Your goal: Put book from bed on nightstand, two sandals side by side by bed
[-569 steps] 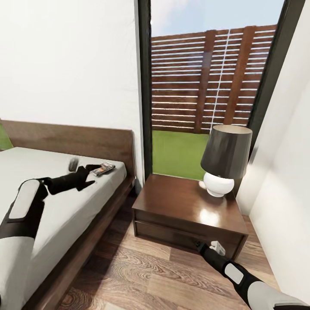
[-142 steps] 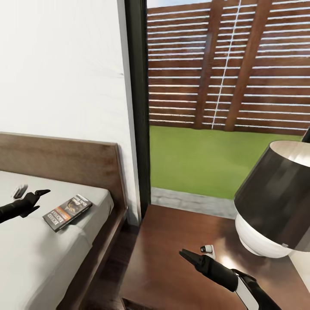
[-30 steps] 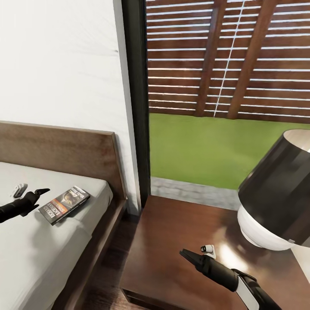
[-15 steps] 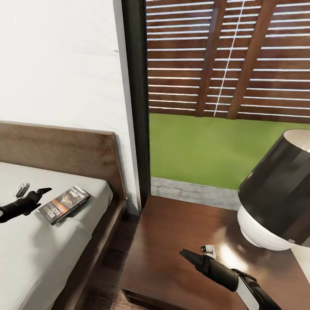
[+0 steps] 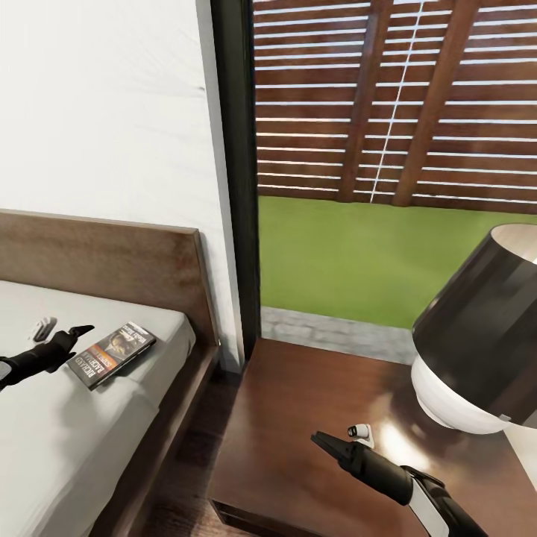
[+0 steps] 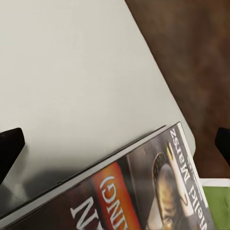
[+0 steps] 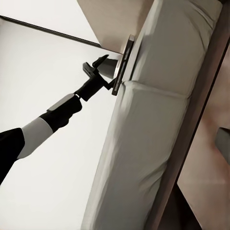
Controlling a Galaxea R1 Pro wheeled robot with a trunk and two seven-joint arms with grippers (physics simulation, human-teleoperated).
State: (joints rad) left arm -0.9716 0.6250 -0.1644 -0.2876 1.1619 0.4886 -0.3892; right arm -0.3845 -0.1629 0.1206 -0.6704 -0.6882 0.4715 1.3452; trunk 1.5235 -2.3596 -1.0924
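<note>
The book point(image 5: 112, 353), a dark paperback with an orange band, lies flat on the bed's grey mattress point(image 5: 67, 447) near the headboard corner. My left gripper point(image 5: 61, 330) stands open just beside the book's near end, low over the mattress. In the left wrist view the book's cover point(image 6: 139, 191) sits a little in front of the spread black fingertips point(image 6: 9, 149), not between them. My right gripper point(image 5: 341, 437) hovers open over the nightstand point(image 5: 291, 418), holding nothing. In the right wrist view the left gripper point(image 7: 101, 72) meets the book's edge point(image 7: 123, 64). The sandals are out of view.
A lamp point(image 5: 477, 335) with a dark shade and a white base fills the nightstand's right side. The dark wood headboard point(image 5: 112, 261) rises behind the book. A black-framed window point(image 5: 235, 186) shows grass and a slatted fence. A narrow gap separates bed and nightstand.
My left gripper has crept a little toward the book over the last second. The book, the right arm and the camera have stayed put.
</note>
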